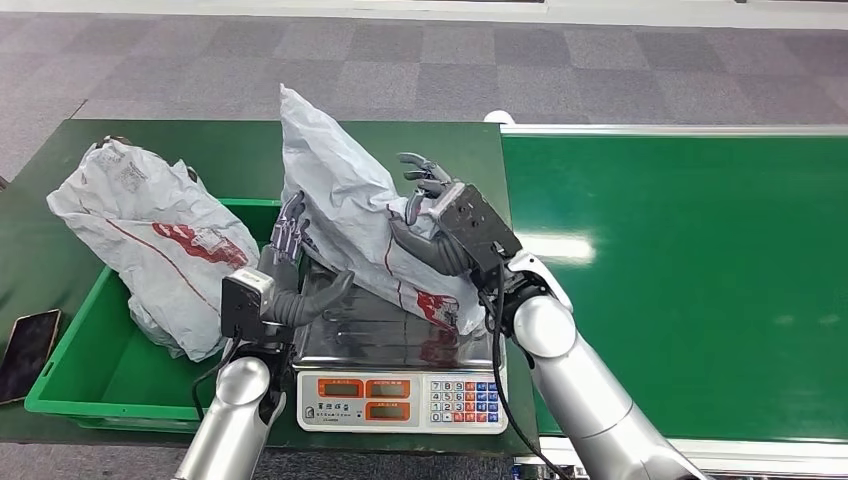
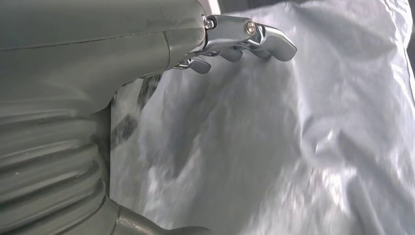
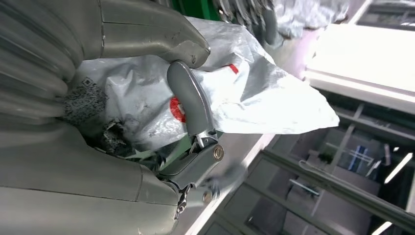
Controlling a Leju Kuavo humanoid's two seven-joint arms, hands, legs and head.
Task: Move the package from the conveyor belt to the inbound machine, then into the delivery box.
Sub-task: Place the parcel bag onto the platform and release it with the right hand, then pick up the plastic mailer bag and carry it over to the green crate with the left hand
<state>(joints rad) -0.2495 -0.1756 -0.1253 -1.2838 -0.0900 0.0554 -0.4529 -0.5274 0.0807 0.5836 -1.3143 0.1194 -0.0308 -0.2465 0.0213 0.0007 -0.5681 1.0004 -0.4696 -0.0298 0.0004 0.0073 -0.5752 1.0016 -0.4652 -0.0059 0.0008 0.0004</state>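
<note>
Two packages, one scale, one green bin, one phone, one conveyor belt and two hands.

Package on the scale, a hand at each side

The package leans on the scale at the worktop's front — left hand left, right hand right; conveyor belt to the right, and to the left a bin holding another package, a phone beside it.
</note>
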